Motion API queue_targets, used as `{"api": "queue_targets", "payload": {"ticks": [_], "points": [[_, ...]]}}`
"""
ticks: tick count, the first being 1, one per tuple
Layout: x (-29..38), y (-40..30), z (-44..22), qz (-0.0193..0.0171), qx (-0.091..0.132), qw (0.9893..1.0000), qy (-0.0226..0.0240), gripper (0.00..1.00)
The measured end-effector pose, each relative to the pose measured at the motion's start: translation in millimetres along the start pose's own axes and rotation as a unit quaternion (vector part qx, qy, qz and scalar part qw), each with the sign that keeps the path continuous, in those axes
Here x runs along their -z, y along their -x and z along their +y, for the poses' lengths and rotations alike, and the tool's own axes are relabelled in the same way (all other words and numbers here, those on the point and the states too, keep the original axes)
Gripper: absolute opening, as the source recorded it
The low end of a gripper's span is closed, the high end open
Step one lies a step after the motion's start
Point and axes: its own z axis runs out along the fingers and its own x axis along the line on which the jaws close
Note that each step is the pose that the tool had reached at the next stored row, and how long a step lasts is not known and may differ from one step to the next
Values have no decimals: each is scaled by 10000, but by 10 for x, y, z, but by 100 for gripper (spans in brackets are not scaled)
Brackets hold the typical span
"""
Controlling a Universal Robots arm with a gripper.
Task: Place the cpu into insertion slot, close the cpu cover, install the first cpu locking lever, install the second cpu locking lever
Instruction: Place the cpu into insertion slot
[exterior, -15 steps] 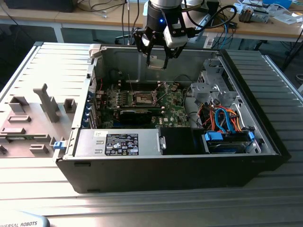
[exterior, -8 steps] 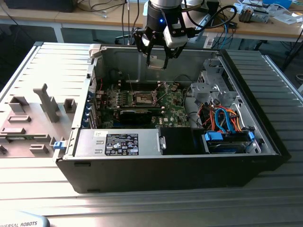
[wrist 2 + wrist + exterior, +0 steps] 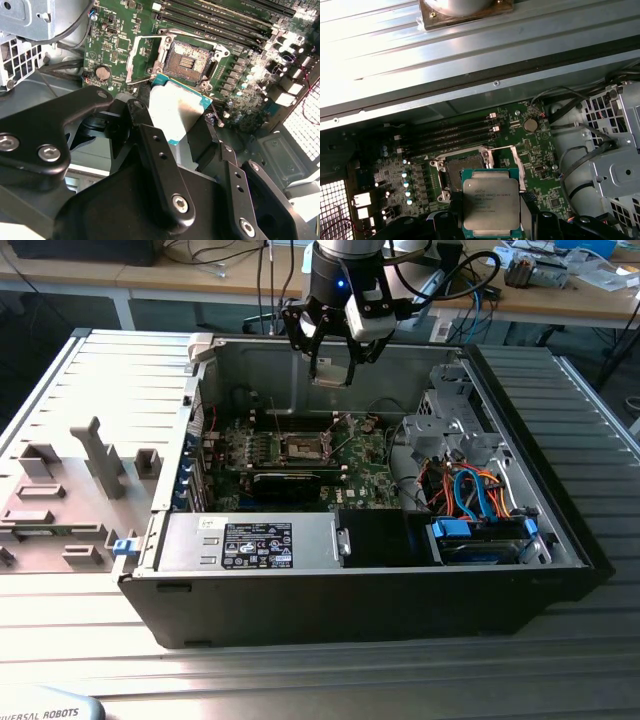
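Observation:
My gripper (image 3: 334, 368) hangs over the back of the open computer case (image 3: 560, 540), above the green motherboard (image 3: 360, 465). It is shut on the cpu (image 3: 491, 205), a silver-topped square chip held by its edges between the black fingers (image 3: 152, 145). In the second wrist view the cpu (image 3: 176, 111) shows its pale underside. The insertion slot (image 3: 187, 59) lies bare and dark-centred just beyond the chip's edge, and the first wrist view shows the same insertion slot (image 3: 461, 171). The cpu cover (image 3: 136, 61) stands swung up beside the socket.
Long memory slots (image 3: 455, 132) run beside the socket. A long black card (image 3: 285, 480) lies across the board toward the front. A power supply (image 3: 250, 543), a metal drive cage (image 3: 450, 420) and coloured cables (image 3: 470, 490) crowd the case. A grey fixture plate (image 3: 70, 490) lies outside the case on the exterior view's left.

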Motion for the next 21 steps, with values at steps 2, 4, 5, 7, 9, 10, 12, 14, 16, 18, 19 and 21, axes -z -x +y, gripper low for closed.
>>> {"api": "queue_targets", "payload": {"ticks": [2,4,5,7,9,10,12,14,16,18,19,21], "points": [[0,0,0,0,-3,10000,0,54],[0,0,0,-1,-8,10000,0,54],[0,0,0,-1,-11,10000,0,54],[0,0,0,-2,-25,10000,1,54],[0,0,0,-3,-37,10000,1,54],[0,0,0,-4,-39,10000,1,54],[0,0,0,-4,-44,10000,1,54],[0,0,0,-4,-48,10000,1,54],[0,0,0,-5,-52,10000,1,54],[0,0,0,-5,-56,10000,1,54],[0,0,0,-6,-63,10000,1,54],[0,0,0,-7,-74,10000,1,54]]}}
